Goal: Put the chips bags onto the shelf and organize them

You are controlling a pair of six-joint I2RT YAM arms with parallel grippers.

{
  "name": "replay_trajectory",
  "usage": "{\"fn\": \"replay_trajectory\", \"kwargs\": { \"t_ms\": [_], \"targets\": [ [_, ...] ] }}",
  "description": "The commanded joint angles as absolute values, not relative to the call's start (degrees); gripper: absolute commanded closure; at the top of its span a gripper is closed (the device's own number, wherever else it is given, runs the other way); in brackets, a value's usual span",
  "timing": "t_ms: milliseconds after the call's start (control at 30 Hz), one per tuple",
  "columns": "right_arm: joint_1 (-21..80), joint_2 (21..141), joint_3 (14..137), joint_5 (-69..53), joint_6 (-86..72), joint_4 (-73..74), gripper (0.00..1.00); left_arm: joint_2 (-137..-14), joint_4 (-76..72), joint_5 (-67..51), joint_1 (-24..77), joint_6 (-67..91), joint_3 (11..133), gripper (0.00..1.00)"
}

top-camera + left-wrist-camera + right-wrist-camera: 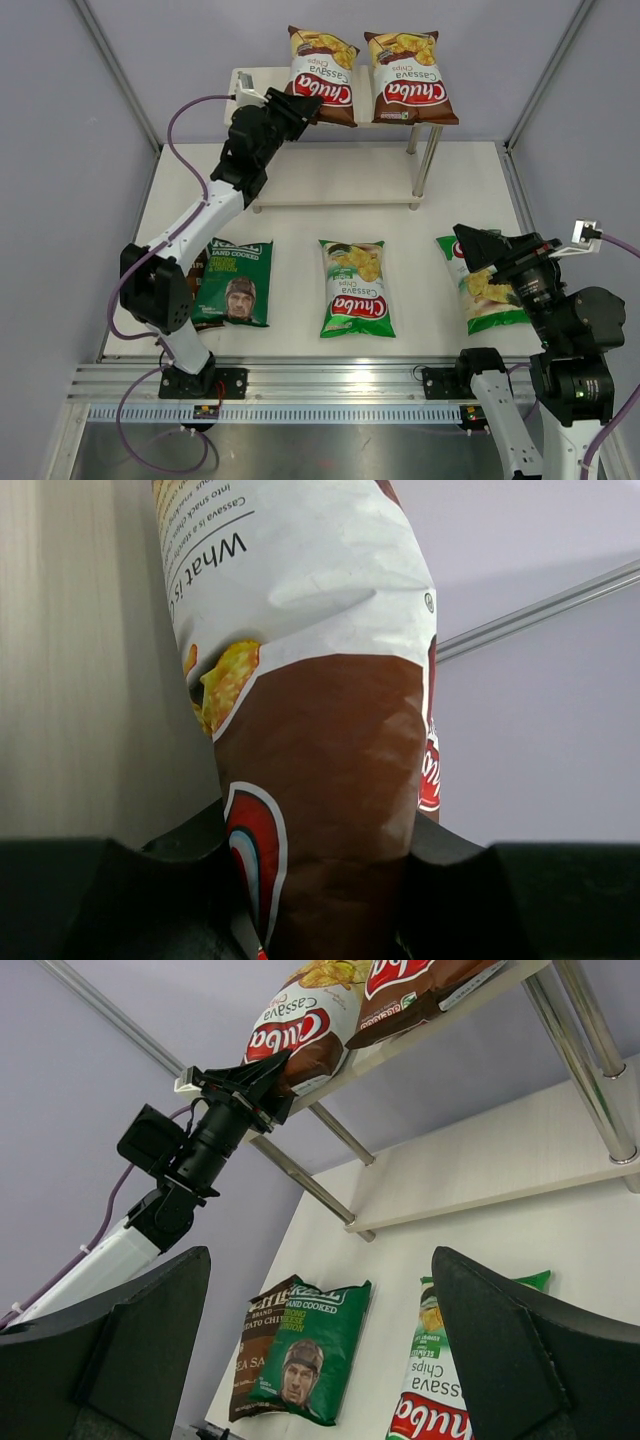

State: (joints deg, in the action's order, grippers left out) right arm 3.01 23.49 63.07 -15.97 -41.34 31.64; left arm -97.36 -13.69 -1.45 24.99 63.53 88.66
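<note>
- Two brown-red Chuba Cassava bags sit side by side on the top board of the shelf (340, 175), printed faces up and logos reading upside down from the overhead view.
- My left gripper (303, 106) is up at that top board, clamped on the near end of the left brown-red bag (322, 75) at the board's front edge.
- From my left wrist, my left fingers (100, 900) show as dark shapes on either side of the bag, pinching its brown lower part, with the white back panel rising above.
- The right brown-red bag (409, 78) lies just beside the held one, and neither of my grippers touches it.
- My right gripper (475, 245) hangs high over the table (295, 300) with its fingers (150, 1330) spread wide and nothing between them.
- Under it lies the right green Chuba bag (495, 305), partly hidden by that arm.
- A second green Chuba bag (355, 287) lies flat mid-table, well apart from both grippers.
- At the left of the table, the dark green bag with the man's face (238, 283) overlaps the dark brown Kettle bag (258, 1355), which peeks out on its left side.
</note>
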Motion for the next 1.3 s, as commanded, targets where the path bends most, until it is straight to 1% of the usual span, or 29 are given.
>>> {"fn": "replay_trajectory", "kwargs": {
  "t_ms": [0,67,300,367,500,700,767,800,900,933,967,1067,1100,1133,1167,1233,1267],
  "targets": [
    [3.2,22.4,63.7,-15.2,-41.2,31.1,0.00,-99.5,-14.1,-0.9,26.5,63.5,92.6,1.00],
    [3.3,22.4,64.0,-15.1,-41.2,31.2,0.01,-99.7,-13.4,2.3,27.9,63.0,92.8,1.00],
    [3.3,21.5,64.4,-14.7,-41.1,32.1,0.01,-99.6,-15.6,6.3,28.9,63.8,90.6,0.99],
    [3.3,21.4,64.4,-14.7,-41.2,32.2,0.00,-100.3,-15.7,6.1,28.9,63.8,91.0,0.96],
    [3.3,21.0,64.2,-14.4,-41.3,32.0,0.00,-101.7,-14.2,5.8,28.9,63.3,93.2,0.96],
    [3.3,20.9,63.6,-14.3,-41.5,31.6,0.01,-102.6,-14.9,6.7,29.0,63.5,93.4,0.95],
    [3.3,21.0,63.5,-14.3,-41.4,31.6,0.00,-103.2,-14.9,6.1,29.0,63.4,94.0,0.87],
    [3.3,21.0,63.5,-14.2,-41.4,31.6,0.01,-103.4,-14.8,5.7,29.0,63.3,94.6,0.86],
    [3.3,21.0,63.6,-14.2,-41.3,31.7,0.01,-103.3,-14.1,5.9,29.0,62.3,94.4,0.75],
    [3.3,20.9,63.6,-14.2,-41.3,31.8,0.01,-102.9,-14.0,6.0,29.0,62.1,94.2,0.64],
    [3.3,21.0,63.6,-14.2,-41.3,31.8,0.01,-102.7,-13.8,6.2,29.0,61.8,94.3,0.60],
    [3.3,21.0,63.6,-14.2,-41.3,31.9,0.01,-102.5,-12.0,6.7,28.9,60.4,94.9,0.55],
    [3.3,20.9,63.6,-14.3,-41.3,32.0,0.00,-102.3,-11.3,6.8,28.9,60.2,94.9,0.53],
    [3.3,20.8,63.5,-14.3,-41.4,31.9,0.01,-102.1,-11.2,6.8,28.9,60.1,94.9,0.47],
    [3.2,20.9,63.5,-14.3,-41.5,32.0,0.01,-101.9,-11.0,6.9,28.9,60.0,94.7,0.35],
    [3.3,20.8,63.5,-14.3,-41.7,31.9,0.01,-101.3,-10.4,6.9,28.9,59.8,94.3,0.31],
    [3.3,20.8,63.5,-14.3,-41.7,31.7,0.00,-100.5,-10.2,7.5,28.9,59.6,93.4,0.27]
  ]
}}
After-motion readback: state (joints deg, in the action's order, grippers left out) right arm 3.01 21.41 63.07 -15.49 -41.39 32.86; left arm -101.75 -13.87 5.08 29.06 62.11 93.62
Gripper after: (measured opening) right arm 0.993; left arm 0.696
